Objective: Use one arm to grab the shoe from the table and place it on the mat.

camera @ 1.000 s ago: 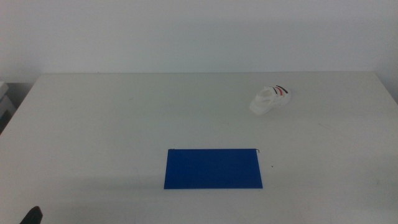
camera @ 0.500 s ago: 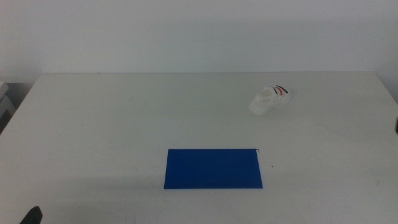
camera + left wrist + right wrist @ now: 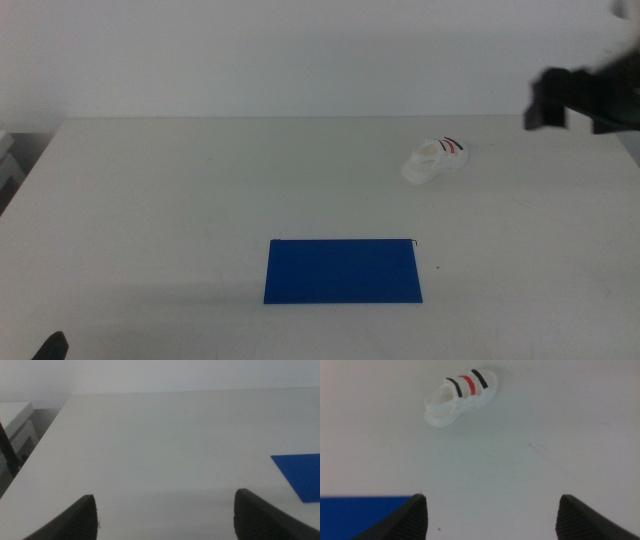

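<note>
- The right tool [image 3: 490,515] hangs above the tabletop [image 3: 200,190] with its jaws spread wide, holding nothing; in the middle view the arm [image 3: 585,95] shows blurred at the upper right edge.
- The shoe [image 3: 461,396] lies apart from this tool on the tabletop, a white sandal with black and red straps.
- The blue mat [image 3: 343,270] lies flat nearer the front, well apart from the shoe [image 3: 436,160].
- The left tool [image 3: 165,517] waits low at the tabletop's near left corner, jaws parted and empty.

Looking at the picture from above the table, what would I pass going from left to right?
Tip of the waiting left gripper at the bottom edge → flat dark-blue rectangular mat → small white strapped shoe → black right arm.
</note>
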You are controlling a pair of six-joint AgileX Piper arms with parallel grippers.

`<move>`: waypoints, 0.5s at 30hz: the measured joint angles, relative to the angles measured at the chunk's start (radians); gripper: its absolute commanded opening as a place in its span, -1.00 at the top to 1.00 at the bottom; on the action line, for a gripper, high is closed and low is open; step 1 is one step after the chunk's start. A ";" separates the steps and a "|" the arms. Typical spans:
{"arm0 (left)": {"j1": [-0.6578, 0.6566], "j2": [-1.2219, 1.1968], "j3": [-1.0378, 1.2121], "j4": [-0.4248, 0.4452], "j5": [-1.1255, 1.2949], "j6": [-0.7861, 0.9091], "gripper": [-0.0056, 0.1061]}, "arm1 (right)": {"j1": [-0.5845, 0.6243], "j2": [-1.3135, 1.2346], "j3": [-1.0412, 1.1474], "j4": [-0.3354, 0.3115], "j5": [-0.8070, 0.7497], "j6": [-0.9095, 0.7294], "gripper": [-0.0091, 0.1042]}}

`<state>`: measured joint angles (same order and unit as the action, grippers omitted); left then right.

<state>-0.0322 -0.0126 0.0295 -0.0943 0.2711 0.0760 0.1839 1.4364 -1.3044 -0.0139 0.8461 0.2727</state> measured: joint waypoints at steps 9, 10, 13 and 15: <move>0.000 0.000 0.000 0.000 0.000 0.000 -0.78 | 0.085 0.335 -0.390 -0.141 0.223 0.399 -0.32; 0.000 0.000 0.000 0.000 0.000 0.000 -0.78 | 0.087 0.364 -0.422 -0.141 0.232 0.433 -0.32; 0.000 0.000 0.000 0.000 0.000 0.000 -0.78 | 0.091 0.429 -0.477 -0.141 0.238 0.535 -0.32; 0.000 0.000 0.000 0.000 0.000 0.000 -0.78 | 0.091 0.445 -0.487 -0.139 0.243 0.595 -0.32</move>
<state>-0.0322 -0.0126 0.0295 -0.0943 0.2711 0.0760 0.2745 1.8816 -1.7912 -0.1529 1.0886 0.8679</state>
